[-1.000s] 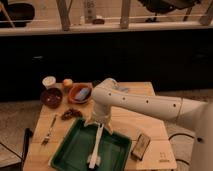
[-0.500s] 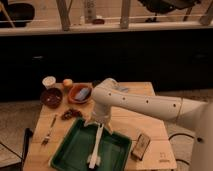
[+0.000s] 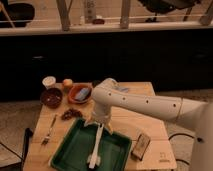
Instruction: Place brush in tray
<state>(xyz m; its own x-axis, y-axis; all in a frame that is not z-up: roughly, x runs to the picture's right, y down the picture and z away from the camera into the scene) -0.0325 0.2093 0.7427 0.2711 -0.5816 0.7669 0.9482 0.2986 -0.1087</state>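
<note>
The green tray sits at the front of the wooden table, left of centre. The white brush lies lengthwise inside it, its wider head toward the tray's front rim and its handle running up to the gripper. My gripper hangs from the white arm, which reaches in from the right. It sits just over the tray's back edge, at the top end of the brush handle. It is open and does not hold the handle.
A metal fork lies left of the tray. Behind it are a dark bowl, a white cup, an orange fruit, an orange-brown bowl and brown bits. A small brown packet lies right of the tray.
</note>
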